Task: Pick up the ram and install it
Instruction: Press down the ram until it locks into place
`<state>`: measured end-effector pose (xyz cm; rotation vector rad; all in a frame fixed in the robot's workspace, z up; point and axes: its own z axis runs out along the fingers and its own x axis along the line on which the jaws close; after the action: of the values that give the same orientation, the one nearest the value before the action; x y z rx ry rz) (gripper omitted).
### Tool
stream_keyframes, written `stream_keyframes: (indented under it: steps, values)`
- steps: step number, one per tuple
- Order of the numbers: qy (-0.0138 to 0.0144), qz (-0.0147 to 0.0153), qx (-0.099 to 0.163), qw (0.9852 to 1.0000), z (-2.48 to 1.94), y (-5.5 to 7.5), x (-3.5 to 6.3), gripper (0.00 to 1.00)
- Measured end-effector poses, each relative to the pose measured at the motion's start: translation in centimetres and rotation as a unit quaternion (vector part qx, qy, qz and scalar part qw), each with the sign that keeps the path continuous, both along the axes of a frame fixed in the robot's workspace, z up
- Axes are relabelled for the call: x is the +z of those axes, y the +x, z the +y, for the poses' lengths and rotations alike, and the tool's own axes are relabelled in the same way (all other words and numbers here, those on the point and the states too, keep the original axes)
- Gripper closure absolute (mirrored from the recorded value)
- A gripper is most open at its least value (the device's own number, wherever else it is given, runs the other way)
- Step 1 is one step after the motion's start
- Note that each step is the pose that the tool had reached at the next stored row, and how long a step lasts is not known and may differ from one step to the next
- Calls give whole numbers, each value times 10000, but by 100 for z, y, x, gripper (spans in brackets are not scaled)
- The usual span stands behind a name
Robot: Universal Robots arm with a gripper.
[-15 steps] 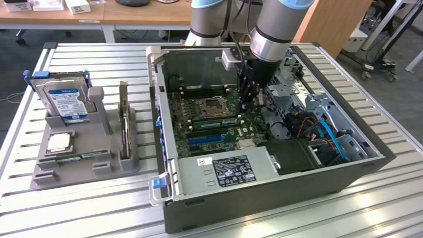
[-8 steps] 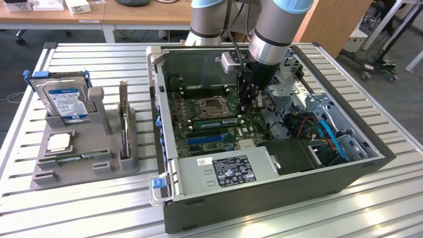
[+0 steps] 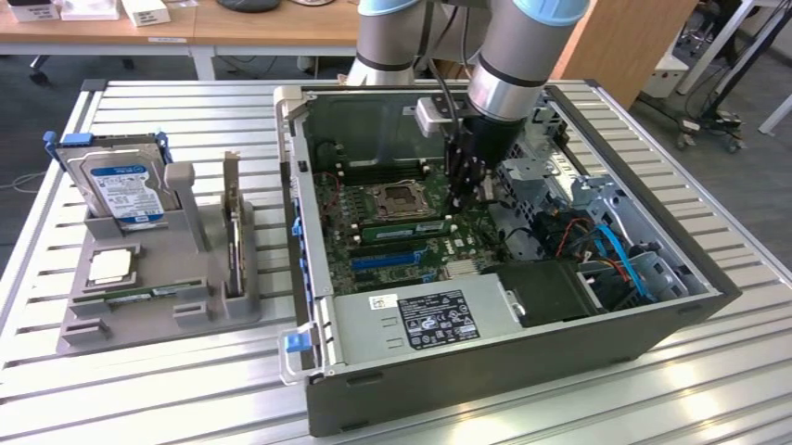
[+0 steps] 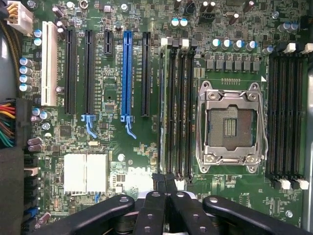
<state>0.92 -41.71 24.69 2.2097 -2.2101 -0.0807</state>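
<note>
The ram (image 4: 161,112) stands on edge in the memory slot furthest from the empty processor socket (image 4: 230,126). In the exterior view the ram (image 3: 399,229) is a thin green strip on the motherboard just in front of that socket (image 3: 402,197). My gripper (image 4: 165,180) is shut, its two black fingertips (image 4: 159,180) pressed together over one end of the stick, with nothing between them. In the exterior view the gripper (image 3: 466,206) reaches down into the open case at the ram's end on the exterior view's right. Whether the tips touch the stick I cannot tell.
The open computer case (image 3: 495,371) has tall walls around the arm, a drive cage and cables on the exterior view's right, and a power supply (image 3: 427,320) in front. A grey holder (image 3: 161,315) on the exterior view's left carries a hard drive (image 3: 121,190), an expansion card (image 3: 233,218), a processor chip (image 3: 111,266) and a thin green board (image 3: 139,296).
</note>
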Motion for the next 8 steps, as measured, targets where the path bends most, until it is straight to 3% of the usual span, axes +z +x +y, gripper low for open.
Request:
stream_keyframes:
  steps: [8]
  values:
    - [0,0,0,10000,-1,22,0,90]
